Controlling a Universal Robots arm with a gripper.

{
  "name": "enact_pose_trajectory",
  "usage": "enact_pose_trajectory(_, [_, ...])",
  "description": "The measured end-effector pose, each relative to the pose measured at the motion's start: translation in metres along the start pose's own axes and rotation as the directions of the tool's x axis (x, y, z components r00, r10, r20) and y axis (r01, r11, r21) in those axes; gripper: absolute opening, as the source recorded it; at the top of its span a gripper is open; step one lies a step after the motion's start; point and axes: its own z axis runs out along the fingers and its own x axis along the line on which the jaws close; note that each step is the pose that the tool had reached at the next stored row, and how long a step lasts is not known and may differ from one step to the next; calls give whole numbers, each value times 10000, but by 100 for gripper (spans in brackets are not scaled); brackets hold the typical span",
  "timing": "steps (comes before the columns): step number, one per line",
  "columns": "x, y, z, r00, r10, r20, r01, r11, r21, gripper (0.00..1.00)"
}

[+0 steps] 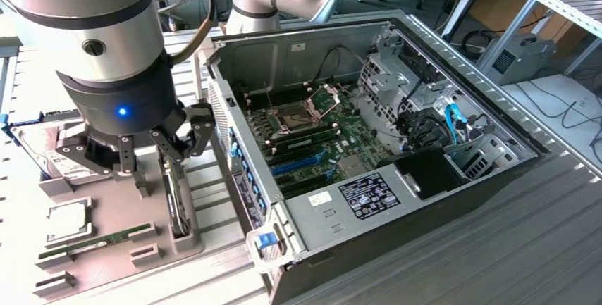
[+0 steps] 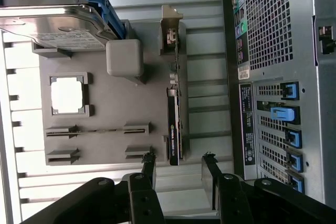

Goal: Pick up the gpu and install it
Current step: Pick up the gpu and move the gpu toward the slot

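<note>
Right up close, the gripper [image 2: 178, 157] has its two black fingers [image 2: 148, 163] spread wide with nothing between them but air, so nothing is held. It hangs over the grey tray [image 2: 105, 103], lined up so one finger falls to each side of the graphics card [image 2: 174, 124]. That looks like the point of the pose: the card is thin, and a pinch across its flat faces is the only sensible hold

The card stands on its long edge in a slot along the tray edge nearest the computer case [image 2: 278, 24], its silver bracket [image 2: 170, 35] at the far end from the fingers. Standing it up like that leaves both faces free to be gripped. I can't tell for certain whether the fingertips are level with the card's top edge or a little above it

In the exterior view the gripper [image 1: 158, 175] sits low over that same tray edge, with the card [image 1: 176, 210] a dark slab just below it. The hard drive [image 1: 66, 160] is propped at the opposite tray edge, and the green memory stick [image 1: 99, 241] and the square processor chip [image 1: 68, 222] lie in their own recesses, well out of the fingers' way

The case lies on its side, lid off, the blue board slots [image 1: 301, 164] facing up, with no card in them yet
</note>
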Motion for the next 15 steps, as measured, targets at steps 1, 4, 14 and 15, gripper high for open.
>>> enact_pose_trajectory(1, [0, 0, 3, 10000, 0, 0, 0, 10000, 1, 48])
enact_pose_trajectory(4, [0, 0, 10, 10000, 0, 0, 0, 10000, 0, 48])
enact_pose_trajectory(14, [1, -1, 36, 10000, 0, 0, 0, 10000, 0, 48])
enact_pose_trajectory(15, [1, -1, 38, 10000, 0, 0, 0, 10000, 0, 48])
